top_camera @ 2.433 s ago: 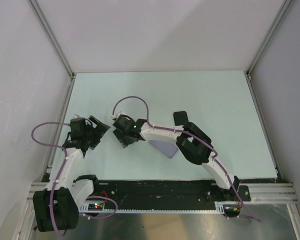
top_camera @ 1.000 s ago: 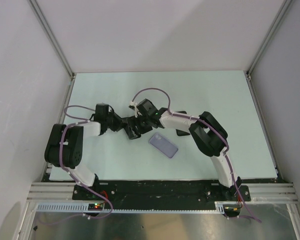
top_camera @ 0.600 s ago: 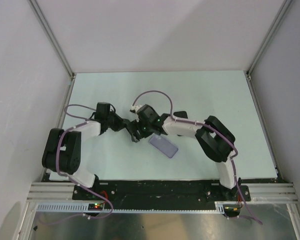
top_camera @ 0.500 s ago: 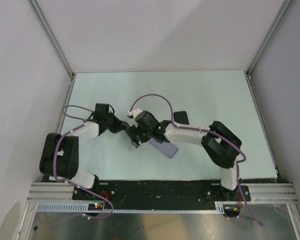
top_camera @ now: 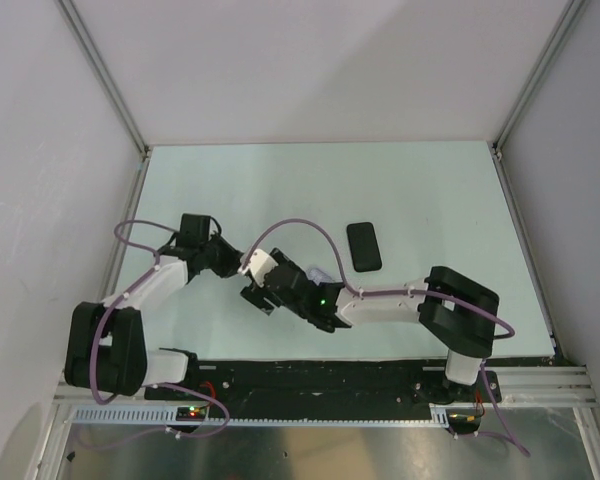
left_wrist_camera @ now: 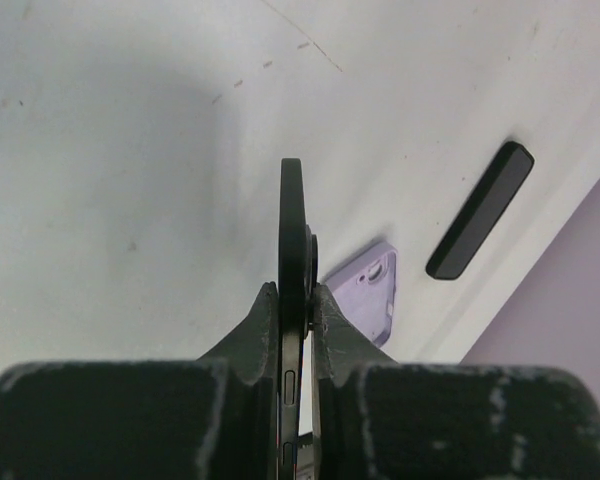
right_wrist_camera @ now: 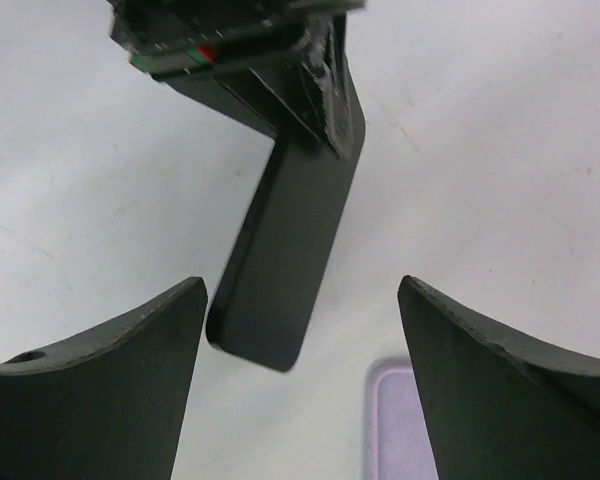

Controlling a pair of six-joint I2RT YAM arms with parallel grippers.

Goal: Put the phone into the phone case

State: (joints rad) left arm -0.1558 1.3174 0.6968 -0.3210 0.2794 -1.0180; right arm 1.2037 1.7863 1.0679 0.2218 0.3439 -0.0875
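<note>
A black phone (left_wrist_camera: 292,230) is held edge-on, lifted off the table, by my left gripper (left_wrist_camera: 295,290), which is shut on it. In the right wrist view the phone (right_wrist_camera: 285,270) hangs down from the left gripper (right_wrist_camera: 250,50), between the spread fingers of my open right gripper (right_wrist_camera: 300,285), which do not touch it. The purple phone case (left_wrist_camera: 370,295) lies flat on the table beyond the phone. Its corner (right_wrist_camera: 395,425) shows near my right finger. From above, the case (top_camera: 320,273) is mostly hidden under my right arm.
A black slab-shaped object (top_camera: 363,246) lies flat on the pale table right of centre, also visible as the black slab (left_wrist_camera: 480,210) beyond the case. White walls with metal posts (top_camera: 105,80) enclose the table on three sides. Purple cables loop over both arms.
My left gripper has moved to the right and shut on the phone. My right arm now covers most of the purple case and has uncovered the black slab.
</note>
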